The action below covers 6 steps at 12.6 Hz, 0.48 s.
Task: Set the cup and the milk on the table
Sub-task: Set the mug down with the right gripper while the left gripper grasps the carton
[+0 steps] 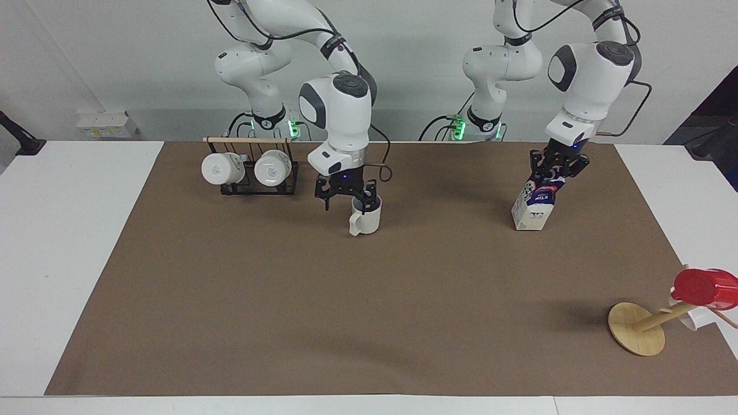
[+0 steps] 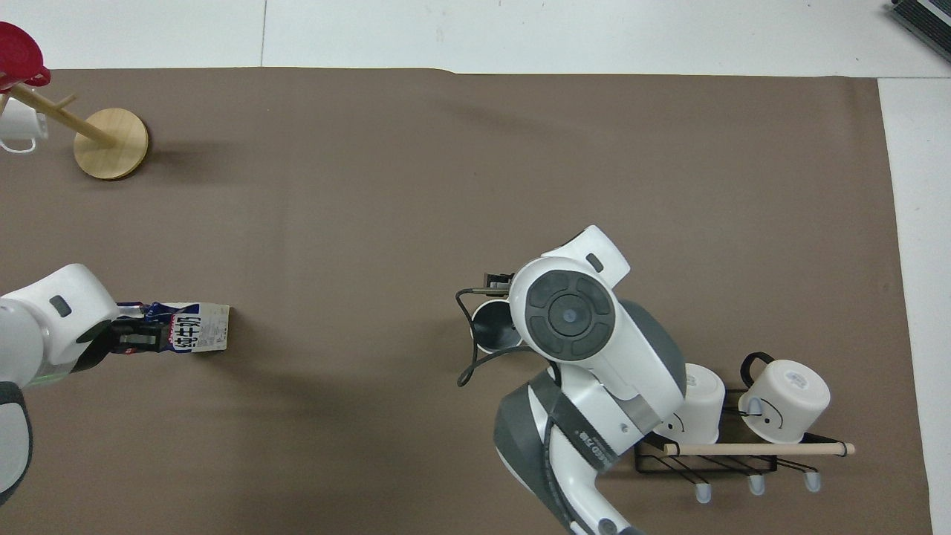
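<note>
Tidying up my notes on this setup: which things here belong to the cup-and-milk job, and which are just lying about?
Job: cup; milk, gripped by left claw; right claw beside the cup; table.

Lying about: rack with two white mugs; wooden stand with red cup.

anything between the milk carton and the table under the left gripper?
Nothing visible. The milk carton already has its base on the brown sheet of the table, tilted, with the left gripper shut on its top. The cup stands apart.

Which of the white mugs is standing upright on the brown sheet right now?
The cream-white cup beside the right gripper, mouth up on the table. The two glossy white mugs hang sideways on the black rack.
</note>
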Motion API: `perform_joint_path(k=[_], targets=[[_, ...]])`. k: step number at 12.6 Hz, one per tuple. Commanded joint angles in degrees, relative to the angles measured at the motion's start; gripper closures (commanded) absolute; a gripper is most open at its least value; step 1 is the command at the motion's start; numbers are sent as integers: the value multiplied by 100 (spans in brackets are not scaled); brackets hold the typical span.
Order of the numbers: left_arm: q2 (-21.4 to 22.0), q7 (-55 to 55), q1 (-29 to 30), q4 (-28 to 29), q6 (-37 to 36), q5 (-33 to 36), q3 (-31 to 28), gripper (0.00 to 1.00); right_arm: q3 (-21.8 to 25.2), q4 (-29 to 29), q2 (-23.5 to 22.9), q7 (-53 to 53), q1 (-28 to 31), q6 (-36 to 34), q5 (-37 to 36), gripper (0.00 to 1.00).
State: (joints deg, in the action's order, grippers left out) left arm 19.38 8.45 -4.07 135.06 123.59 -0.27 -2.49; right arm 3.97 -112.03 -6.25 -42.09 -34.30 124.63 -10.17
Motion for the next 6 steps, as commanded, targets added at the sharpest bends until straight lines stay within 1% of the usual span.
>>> perform_joint_path(k=[1,4,6], targets=[[-126,70,3,-470,-414,-61,-24,60,-20,-74,404,481,159,-377,252,0],[-136,35,-6,-577,-450,-70,-15,60,-2,5,686,806,353,-781,287,0],[-127,-332,-93,-664,-668,-148,3,61,7,40,914,1157,572,-1124,331,0]])
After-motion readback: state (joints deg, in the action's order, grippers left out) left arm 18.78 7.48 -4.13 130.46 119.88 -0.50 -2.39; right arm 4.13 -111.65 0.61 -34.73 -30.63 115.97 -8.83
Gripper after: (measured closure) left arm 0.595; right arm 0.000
